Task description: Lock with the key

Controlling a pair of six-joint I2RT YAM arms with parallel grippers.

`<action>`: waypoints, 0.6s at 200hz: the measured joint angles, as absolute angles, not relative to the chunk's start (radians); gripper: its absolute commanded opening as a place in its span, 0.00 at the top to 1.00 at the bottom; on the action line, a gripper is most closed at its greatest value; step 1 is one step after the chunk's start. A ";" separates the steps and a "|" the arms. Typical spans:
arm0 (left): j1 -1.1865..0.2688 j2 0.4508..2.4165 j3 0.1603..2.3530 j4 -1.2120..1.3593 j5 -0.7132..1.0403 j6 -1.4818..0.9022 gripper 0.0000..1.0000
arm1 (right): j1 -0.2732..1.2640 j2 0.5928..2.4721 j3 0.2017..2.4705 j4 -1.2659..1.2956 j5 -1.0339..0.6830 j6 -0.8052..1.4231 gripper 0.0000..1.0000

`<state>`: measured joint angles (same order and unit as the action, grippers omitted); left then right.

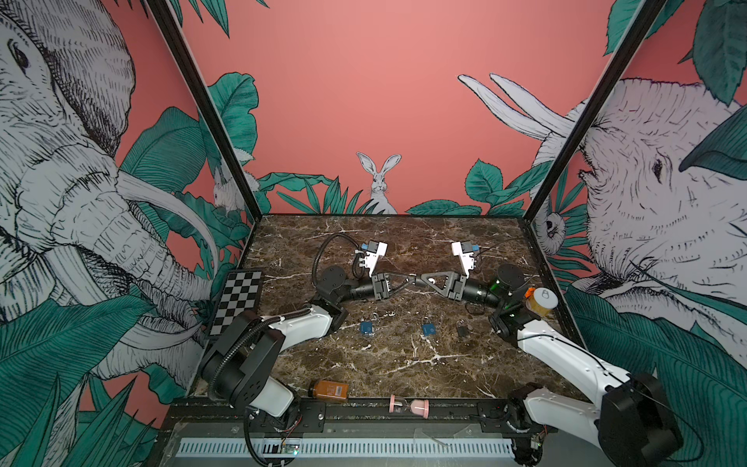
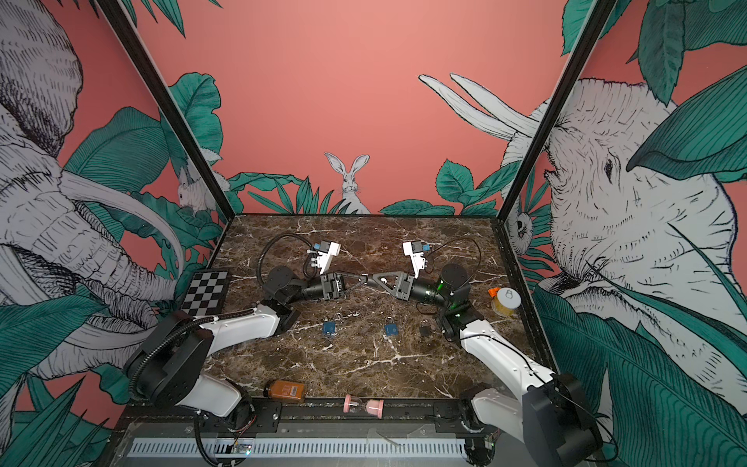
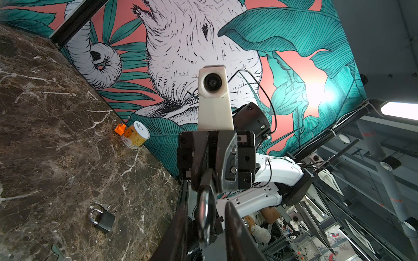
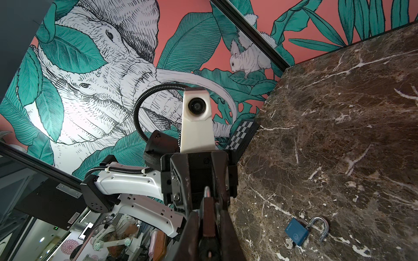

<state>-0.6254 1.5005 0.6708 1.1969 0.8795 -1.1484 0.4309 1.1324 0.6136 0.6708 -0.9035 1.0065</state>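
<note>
While the right gripper (image 1: 425, 279) clamps the padlock (image 4: 207, 214) by its dark body, up off the bench (image 1: 404, 364) at mid-scene, the left gripper (image 1: 405, 279) meets it nose to nose. The left jaws are narrowly parted on either side of the silver shackle (image 3: 204, 204) and seem not to pinch it. Whether the shackle is seated, and where this lock's key sits, I cannot tell. The sound way, I judge, is a firm, level right hold, with the left arm moving only along the shackle's own line so nothing twists the lock loose. Two blue padlocks (image 4: 296, 232) and a black padlock (image 3: 103, 220) lie on the bench, in a loose row.
</note>
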 measured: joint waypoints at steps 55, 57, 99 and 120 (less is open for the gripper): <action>-0.627 1.502 0.684 1.196 0.883 -1.148 0.72 | 0.433 1.134 0.616 0.664 -0.914 1.002 1.00; -0.628 1.502 0.685 1.196 0.883 -1.148 0.72 | 0.433 1.134 0.616 0.663 -0.914 1.002 1.00; -0.639 1.509 0.687 1.195 0.886 -1.148 0.74 | 0.433 1.141 0.636 0.641 -0.915 0.986 1.00; -0.645 1.511 0.689 1.189 0.892 -1.147 0.74 | 0.434 1.141 0.644 0.637 -0.916 0.979 1.00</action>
<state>-0.6449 1.5112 0.6891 1.1893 0.8921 -1.1473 0.4339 1.1408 0.6437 0.6369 -0.9165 0.9791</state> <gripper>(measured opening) 0.263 0.125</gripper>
